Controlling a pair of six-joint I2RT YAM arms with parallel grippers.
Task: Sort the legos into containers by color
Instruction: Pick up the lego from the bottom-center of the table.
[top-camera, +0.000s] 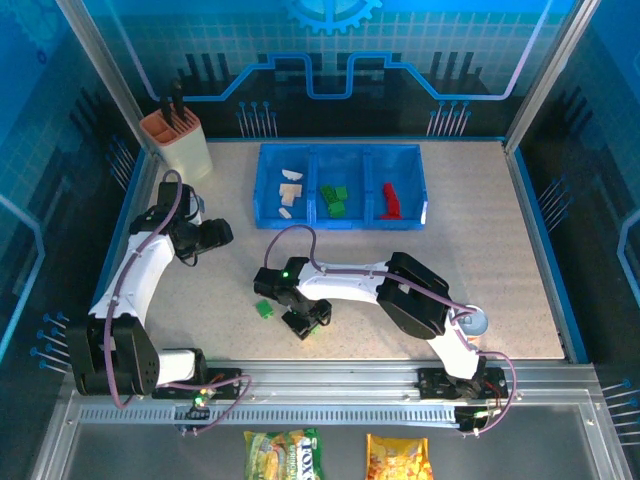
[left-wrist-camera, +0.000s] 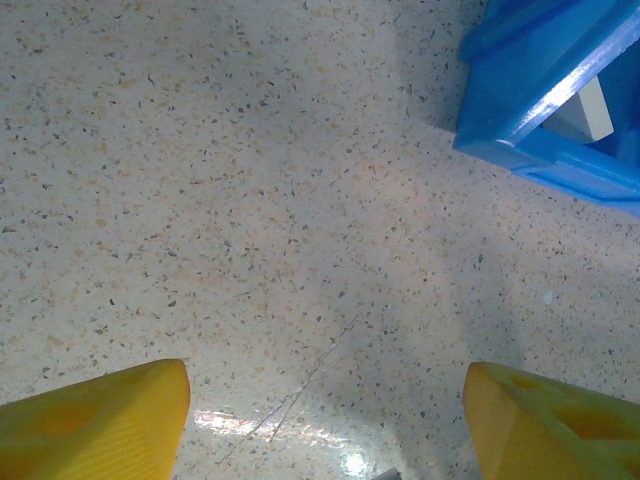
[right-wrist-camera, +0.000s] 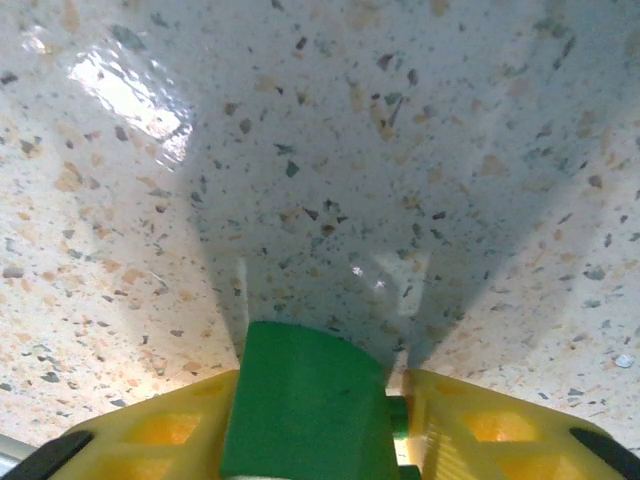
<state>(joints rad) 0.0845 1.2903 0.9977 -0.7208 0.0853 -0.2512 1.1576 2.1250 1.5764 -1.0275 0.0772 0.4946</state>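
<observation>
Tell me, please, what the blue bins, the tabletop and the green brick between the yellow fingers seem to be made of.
Blue bins: likely moulded plastic, glossy, one even colour, sheen on the rims. Tabletop: speckled stone-look laminate or composite, I cannot tell which; smooth, with glare. Green brick: hard plastic, satin, solid colour, crisp edges.

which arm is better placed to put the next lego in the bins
Right: the right end effector has a green lego between its fingers. The left end effector is open and empty near the blue bins.

The speckled table (top-camera: 500, 250) carries a blue tray (top-camera: 263, 190) at the back, a knife block (top-camera: 190, 150) in the corner and a green lego (top-camera: 263, 309) nearer the front.
</observation>
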